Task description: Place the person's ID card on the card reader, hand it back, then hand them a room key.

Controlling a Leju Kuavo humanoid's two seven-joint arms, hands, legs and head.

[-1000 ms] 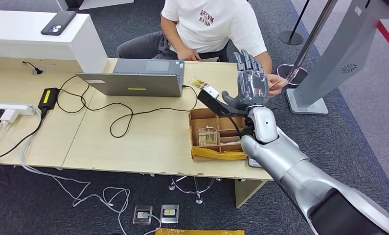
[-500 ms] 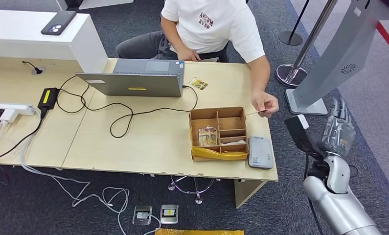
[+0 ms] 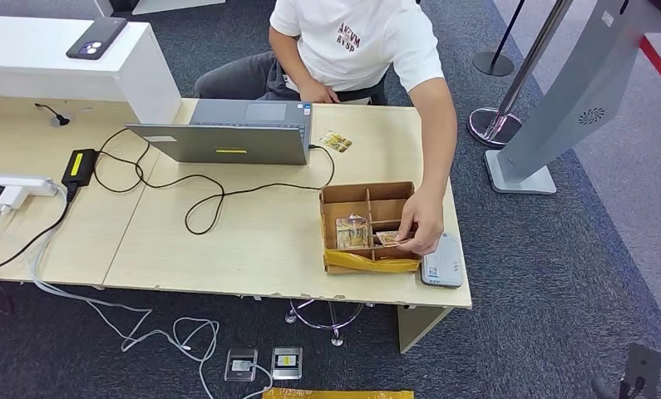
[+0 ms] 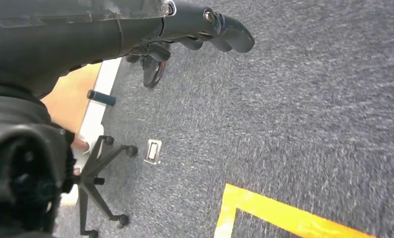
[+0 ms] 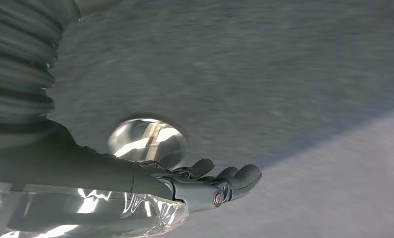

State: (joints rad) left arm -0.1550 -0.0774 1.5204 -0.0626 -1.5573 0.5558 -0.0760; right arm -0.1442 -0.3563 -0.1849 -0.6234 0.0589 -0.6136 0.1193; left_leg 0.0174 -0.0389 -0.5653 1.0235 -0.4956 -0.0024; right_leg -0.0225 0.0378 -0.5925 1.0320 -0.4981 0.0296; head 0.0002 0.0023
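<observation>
The person [image 3: 356,41] is cut off above the shoulders in the head view, and their hand [image 3: 422,226] reaches into the cardboard box [image 3: 368,193] on the table [image 3: 252,241], covering much of a card [image 3: 387,238] that lies in a right-hand compartment; whether it is the ID card or a room key is too small to tell. The grey card reader [image 3: 443,264] lies just beside the box, at the table's corner. In the right wrist view the right hand [image 5: 204,186] hangs over blurred carpet, fingers [image 5: 247,174] extended side by side, holding nothing. In the left wrist view the left hand [image 4: 195,25] hangs over the carpet with its fingers loosely apart and nothing in them.
</observation>
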